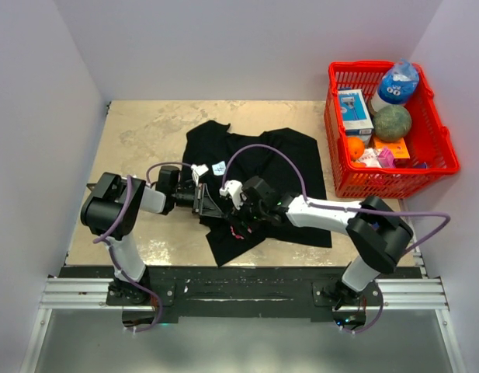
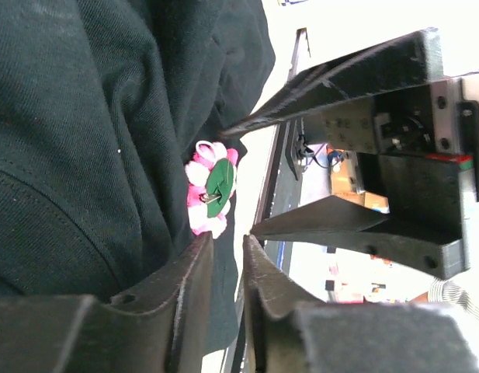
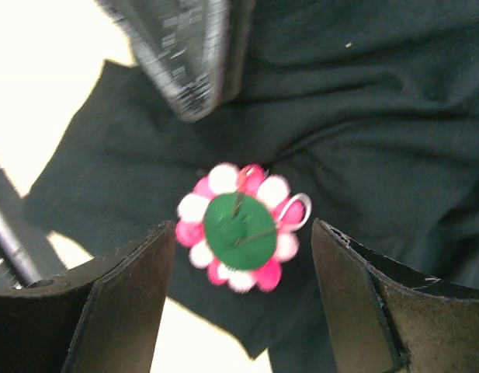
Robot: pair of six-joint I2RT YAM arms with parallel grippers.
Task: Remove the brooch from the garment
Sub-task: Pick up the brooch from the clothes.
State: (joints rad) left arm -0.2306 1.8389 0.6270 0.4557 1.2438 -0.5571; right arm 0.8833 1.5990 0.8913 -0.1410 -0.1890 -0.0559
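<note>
Right gripper (image 3: 241, 227) stands wide open, its two fingers flanking the brooch (image 3: 237, 233) with clear gaps on both sides, gripping nothing. That brooch is a small round flower of pink and white beads, turned so its green backing disc faces the right wrist camera. Being round, it has no real long axis, but the metal pin on its back slants across the disc. A wire loop pokes out past the beads toward the finger on the right of that view. It rests against a fold of the garment (image 1: 278, 155), on the side of the shirt nearest the arms. Whether the pin goes through the cloth I cannot tell. Left gripper (image 2: 227, 242) is just beside the brooch, its fingers parted by a narrow gap with nothing between them, tips pointing at the flower's edge. The black shirt lies spread on the beige table (image 1: 146, 132), with a red basket (image 1: 379, 185) of assorted items close by its edge at the right.
</note>
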